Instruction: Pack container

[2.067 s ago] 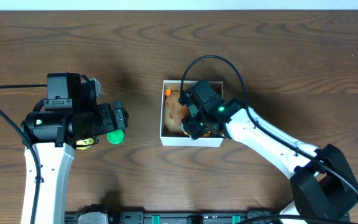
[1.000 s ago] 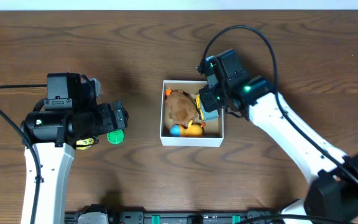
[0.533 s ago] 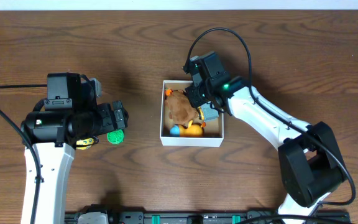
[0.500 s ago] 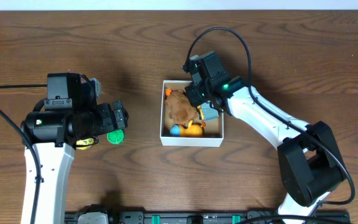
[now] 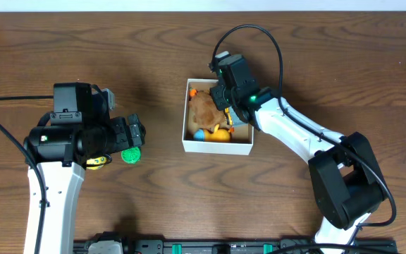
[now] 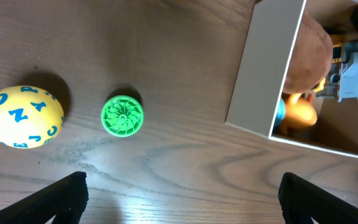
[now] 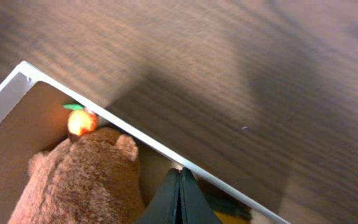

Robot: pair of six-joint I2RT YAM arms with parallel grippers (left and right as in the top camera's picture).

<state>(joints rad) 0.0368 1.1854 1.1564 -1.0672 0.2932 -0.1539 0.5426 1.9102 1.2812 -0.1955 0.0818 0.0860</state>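
Note:
The container (image 5: pixel 217 147) is a white-walled cardboard box at mid table, holding a brown plush toy (image 5: pixel 204 108), an orange toy (image 5: pixel 220 136) and a blue one (image 5: pixel 199 134). My right gripper (image 5: pixel 218 88) is shut, its tips inside the box against the far wall (image 7: pixel 135 134), beside the plush (image 7: pixel 79 180). A tiny orange toy (image 7: pixel 81 121) lies in the far corner. My left gripper (image 6: pixel 182 205) is open and empty above the table, left of the box (image 6: pixel 263 68). A green disc (image 6: pixel 122 115) and a yellow lettered ball (image 6: pixel 23 116) lie below it.
The green disc (image 5: pixel 130 155) and the yellow ball (image 5: pixel 97 162) sit on the dark wood table, partly under my left arm (image 5: pixel 83 137). The right arm's cable (image 5: pixel 259 39) loops above the box. A pale strip runs along the table's far edge.
My right gripper moved from the box's near part to its far wall, and the box has slid a little toward the far edge. The left arm has not moved.

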